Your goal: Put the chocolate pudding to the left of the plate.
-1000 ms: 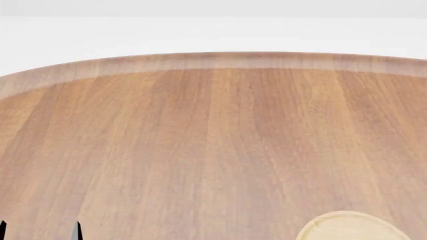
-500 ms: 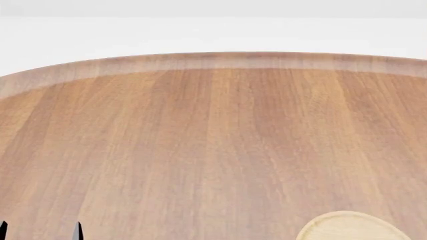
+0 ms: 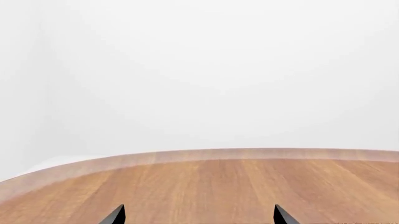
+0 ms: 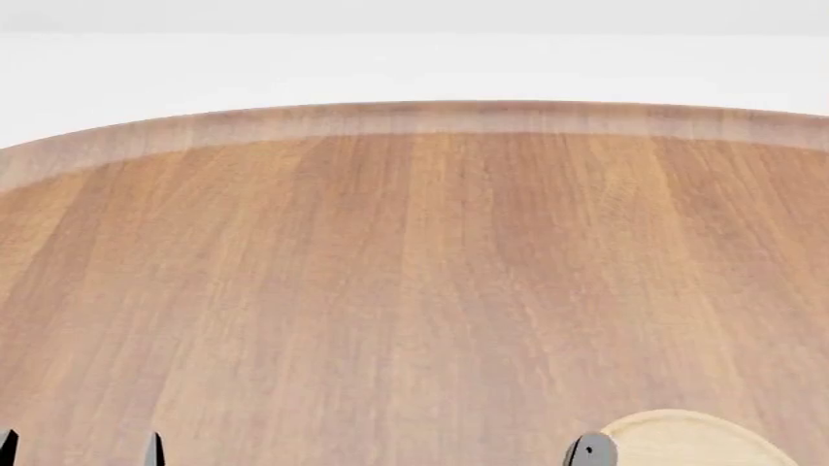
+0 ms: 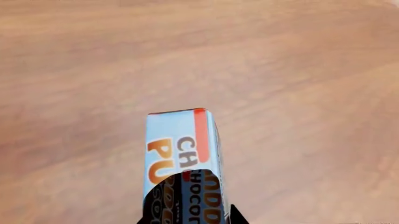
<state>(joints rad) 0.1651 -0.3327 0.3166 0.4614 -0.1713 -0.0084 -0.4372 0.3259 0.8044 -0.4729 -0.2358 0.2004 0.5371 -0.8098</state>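
Head view first: the round wooden table point(image 4: 414, 282) fills the picture, and only slivers of the robot show along the near edge. Two dark fingertips of the left end effector point(image 4: 81, 449) poke up at the lower left, set well apart with bare wood between them. Over at the lower right, a small dark rounded piece of the right arm point(image 4: 592, 451) peeks in, just beside the pale rim of the plate point(image 4: 686, 437), on the plate's left side.

Left wrist view now, and it looks level across the table toward the far curved edge and a white backdrop; the two finger tips of the left end effector sit wide apart and carry nothing.

Right wrist view looks down at the wood, and there is the chocolate pudding point(image 5: 181, 154), its light blue face with the red strip and orange lettering facing the camera. The right end effector point(image 5: 187, 217) has dark fingers point(image 5: 154, 210) pressed against the box's near end on both sides, clamped on it, the box standing out ahead of the fingers over the tabletop.
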